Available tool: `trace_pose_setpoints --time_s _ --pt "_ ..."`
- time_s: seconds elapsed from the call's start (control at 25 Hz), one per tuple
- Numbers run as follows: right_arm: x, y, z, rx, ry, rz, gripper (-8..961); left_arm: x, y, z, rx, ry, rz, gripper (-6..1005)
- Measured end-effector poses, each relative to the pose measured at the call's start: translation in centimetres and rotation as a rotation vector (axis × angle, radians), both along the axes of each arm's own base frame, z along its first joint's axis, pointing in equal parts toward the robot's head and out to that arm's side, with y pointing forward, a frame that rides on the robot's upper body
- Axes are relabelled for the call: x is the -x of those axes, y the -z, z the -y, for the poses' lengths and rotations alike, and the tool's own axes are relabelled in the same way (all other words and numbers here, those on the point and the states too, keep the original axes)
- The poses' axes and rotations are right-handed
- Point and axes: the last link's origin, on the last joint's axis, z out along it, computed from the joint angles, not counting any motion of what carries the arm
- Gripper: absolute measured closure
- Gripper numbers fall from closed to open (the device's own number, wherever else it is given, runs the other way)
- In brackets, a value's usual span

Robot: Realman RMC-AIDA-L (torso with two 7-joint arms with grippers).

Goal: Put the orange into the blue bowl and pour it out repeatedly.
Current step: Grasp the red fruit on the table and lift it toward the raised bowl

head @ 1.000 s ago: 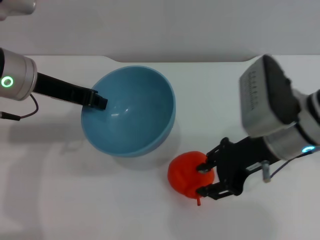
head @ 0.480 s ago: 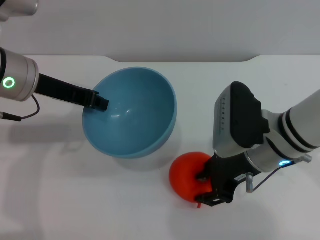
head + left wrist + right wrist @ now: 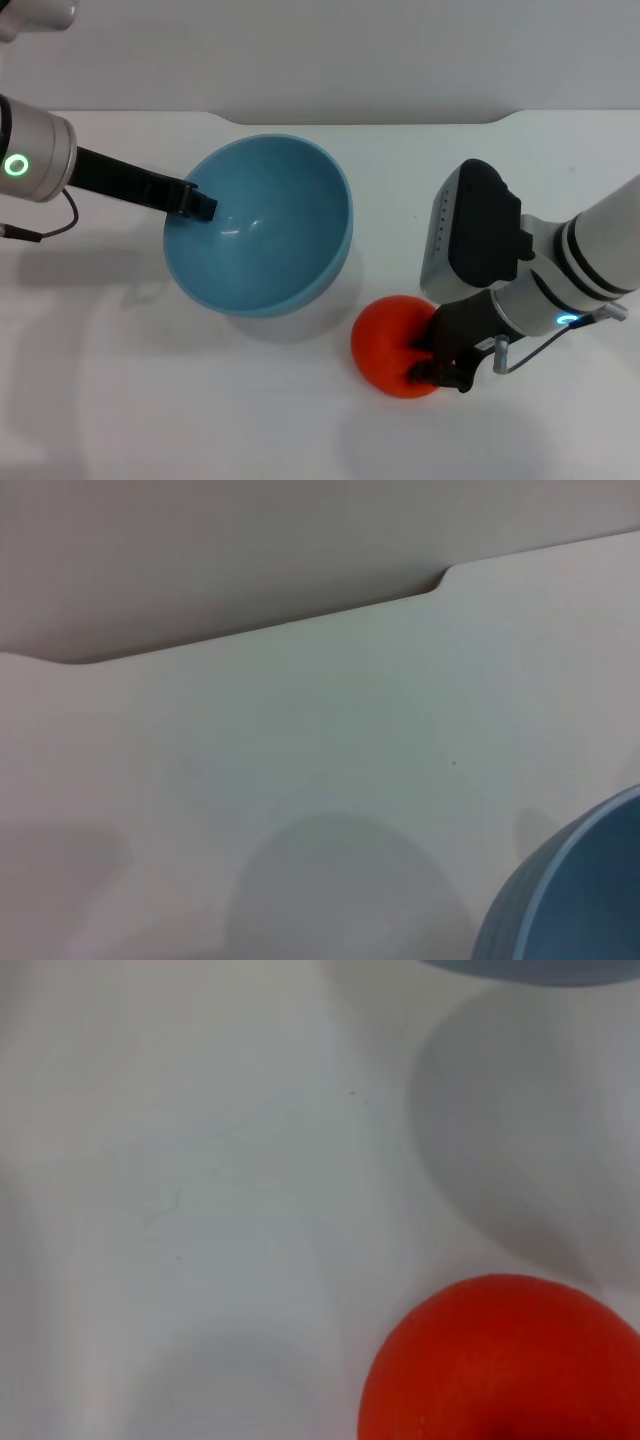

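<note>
White tabletop [image 3: 120,400] fills the head view, its far edge running straight across at twelve o'clock with a small step near one o'clock, grey background beyond. Open surface spreads wide at six to nine o'clock and across the far strip behind the blue bowl [image 3: 258,225].

The bowl sits tipped up, its opening facing the camera, just left of centre. The left gripper [image 3: 195,200] reaches in from nine o'clock, its dark fingers closed on the bowl's rim at the bowl's own nine o'clock. In the left wrist view only a curve of the bowl's outer wall [image 3: 570,890] shows, with bare table beyond.

The orange [image 3: 393,347] lies at the bowl's five o'clock, near it but not touching. The right gripper [image 3: 432,358] comes in from three o'clock, fingers clamped on the orange's right side. The right wrist view shows the orange [image 3: 500,1360] close up, over clear table.

Against half a second earlier, the orange sits slightly farther right and higher in the head view, its stem no longer showing; the right wrist has turned a little. Bowl and left arm are unchanged.
</note>
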Motion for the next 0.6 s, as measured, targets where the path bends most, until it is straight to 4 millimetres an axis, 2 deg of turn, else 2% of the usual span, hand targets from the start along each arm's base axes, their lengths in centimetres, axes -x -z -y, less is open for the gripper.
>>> trace_pose_setpoints --time_s 0.12,0.32,0.6 --pt "-0.1 -0.1 -0.1 -0.007 0.007 -0.005 688 -0.1 0.0 -0.1 0.000 0.001 -0.002 1000" --pt "-0.6 -1.5 -0.5 -0.068 0.075 -0.075 789 0.1 0.6 -0.1 0.020 -0.009 -0.009 1000" --pt "-1.9 -5.6 -1.5 -0.200 0.197 -0.195 884 0.0 1.5 -0.2 0.041 0.000 -0.022 1001"
